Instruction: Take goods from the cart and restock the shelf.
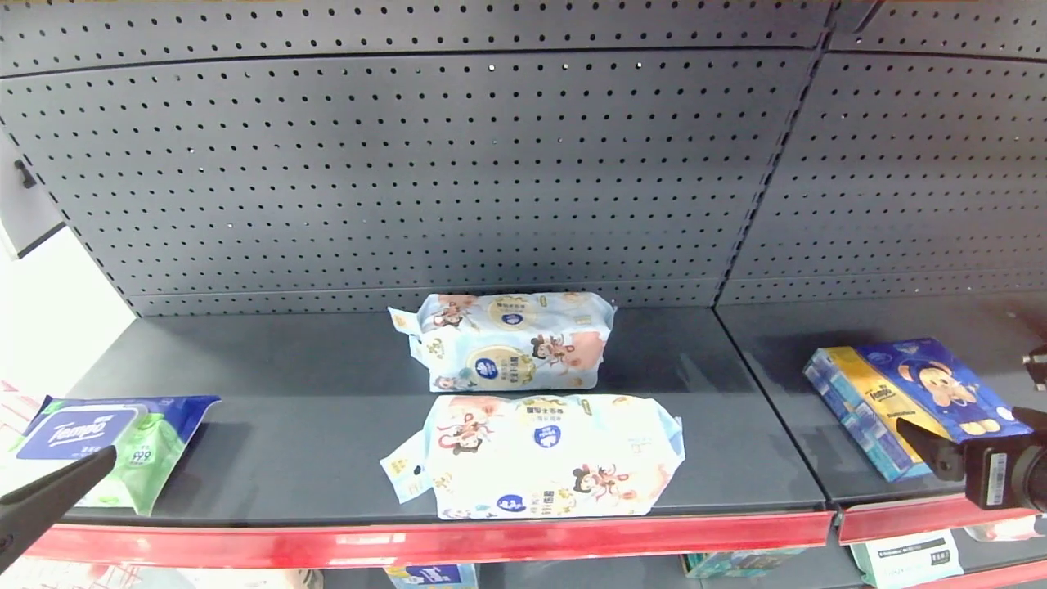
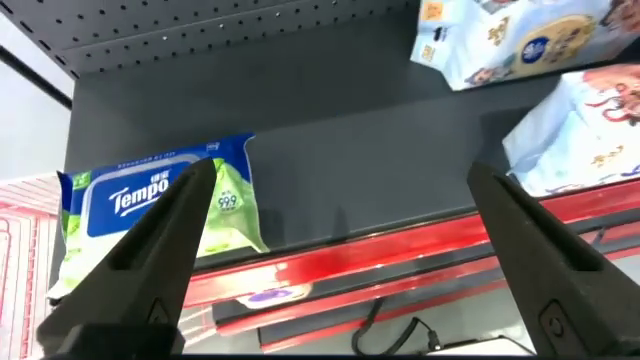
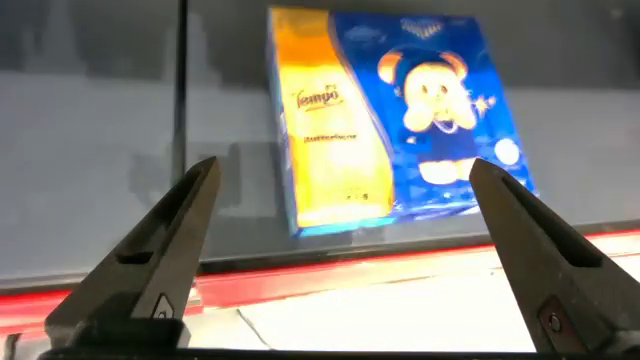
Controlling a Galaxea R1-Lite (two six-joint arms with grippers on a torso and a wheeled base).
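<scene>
Shelf (image 1: 286, 393) holds the green wipes pack (image 2: 115, 195) just ahead of the released, empty left pincer (image 2: 342, 170); the blue tissue pack (image 3: 400, 110) lies just ahead of the right pincer (image 3: 342, 167), likewise released and empty.

a shop aisle. a dark grey metal shelf (image 1: 327, 425) backs onto a perforated panel (image 1: 409, 180), split into bays by a slotted upright (image 1: 769, 172). a red strip (image 1: 409, 540) runs along the shelf's front edge, and a paper label (image 1: 904, 560) sits below it on the right. sealed retail goods lie on the shelf: a wipes pack (image 1: 123, 442) at the left, a rear tissue pack (image 1: 511, 339) just behind a front tissue pack (image 1: 548, 454) in the middle, and a blue pack (image 1: 908, 401) in the next bay. lower packs (image 1: 429, 575) show on the tier beneath.
</scene>
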